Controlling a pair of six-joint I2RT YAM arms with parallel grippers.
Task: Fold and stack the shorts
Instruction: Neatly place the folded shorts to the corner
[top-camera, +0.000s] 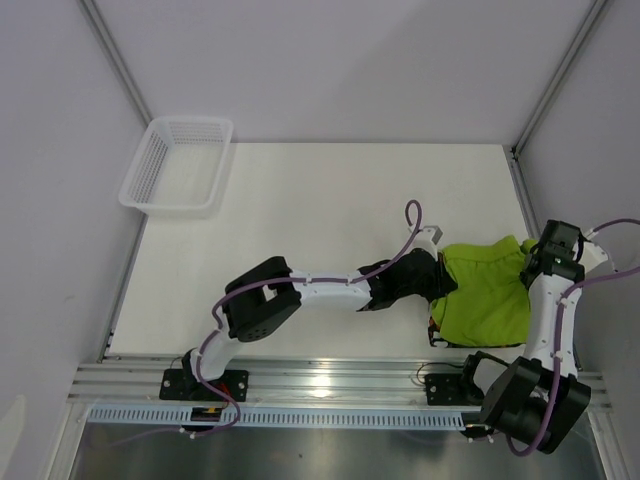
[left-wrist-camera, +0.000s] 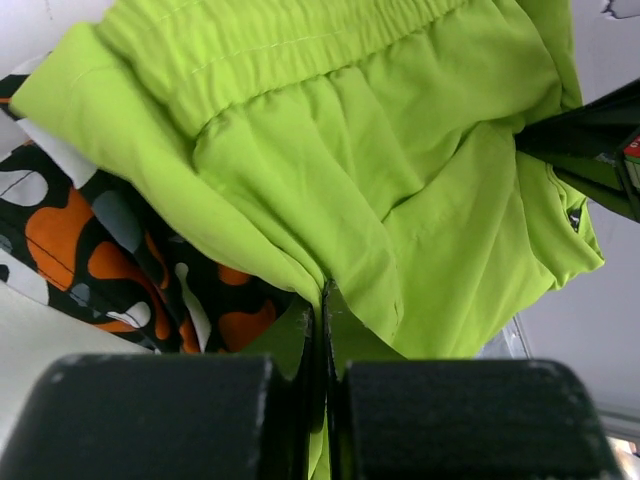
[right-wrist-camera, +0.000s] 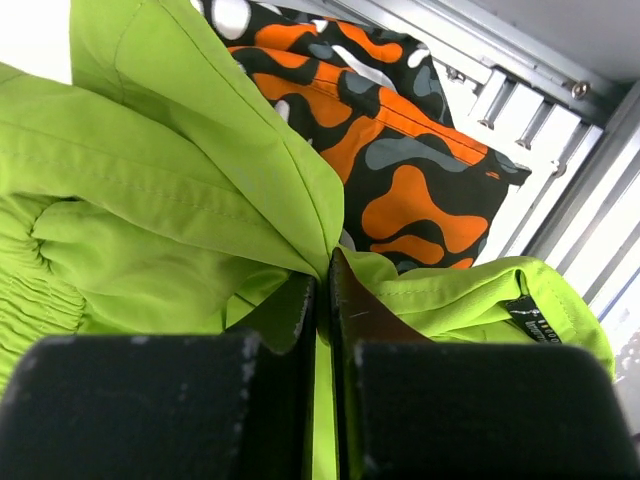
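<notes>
The lime green shorts (top-camera: 485, 290) lie at the table's right side, on top of the camouflage shorts (top-camera: 436, 325), of which only an edge shows from above. My left gripper (top-camera: 440, 272) is shut on the green shorts' left edge; in the left wrist view the cloth (left-wrist-camera: 400, 180) is pinched between its jaws (left-wrist-camera: 323, 295), with the camouflage shorts (left-wrist-camera: 100, 260) beneath at the left. My right gripper (top-camera: 530, 262) is shut on the green shorts' right edge; in the right wrist view the green cloth (right-wrist-camera: 180, 200) is pinched (right-wrist-camera: 325, 265) and the camouflage shorts (right-wrist-camera: 410, 170) lie behind.
A white plastic mesh basket (top-camera: 178, 164) stands at the table's far left corner. An aluminium rail (top-camera: 330, 375) runs along the near edge. Frame posts stand at the back corners, and a wall is close on the right.
</notes>
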